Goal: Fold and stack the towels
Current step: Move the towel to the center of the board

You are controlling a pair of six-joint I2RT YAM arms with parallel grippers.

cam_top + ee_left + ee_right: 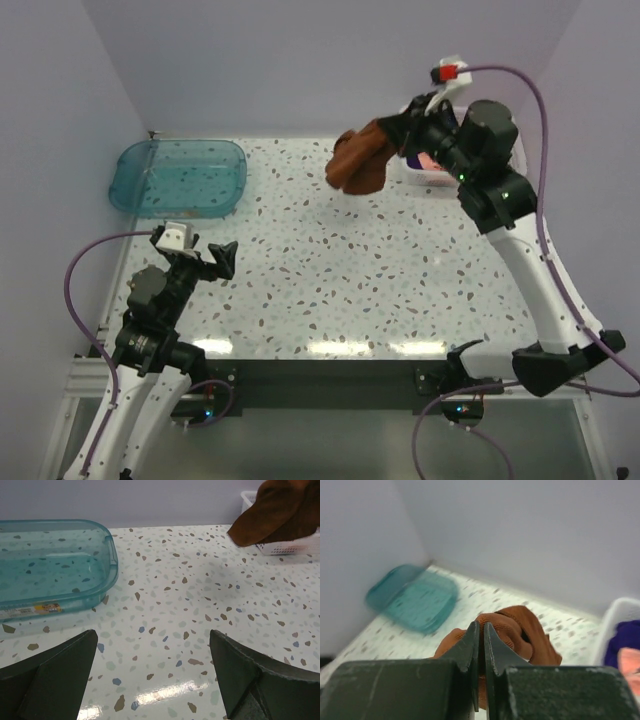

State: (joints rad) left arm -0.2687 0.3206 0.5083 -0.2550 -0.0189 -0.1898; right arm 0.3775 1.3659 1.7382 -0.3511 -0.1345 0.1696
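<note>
My right gripper (388,132) is shut on the rust brown towel (358,160) and holds it bunched in the air over the table's far right. The towel also shows in the right wrist view (512,630) and the left wrist view (275,511). The purple towel (625,642) and the salmon pink towel (629,666) lie in the white mesh basket (615,617). A bit of pink (430,160) shows under the right arm in the top view. My left gripper (222,258) is open and empty, well above the table's near left.
The teal translucent tray (180,177) stands at the far left; it also shows in the left wrist view (50,565). The white mesh basket (280,547) sits at the far right by the wall. The speckled table (340,280) lies between the arms.
</note>
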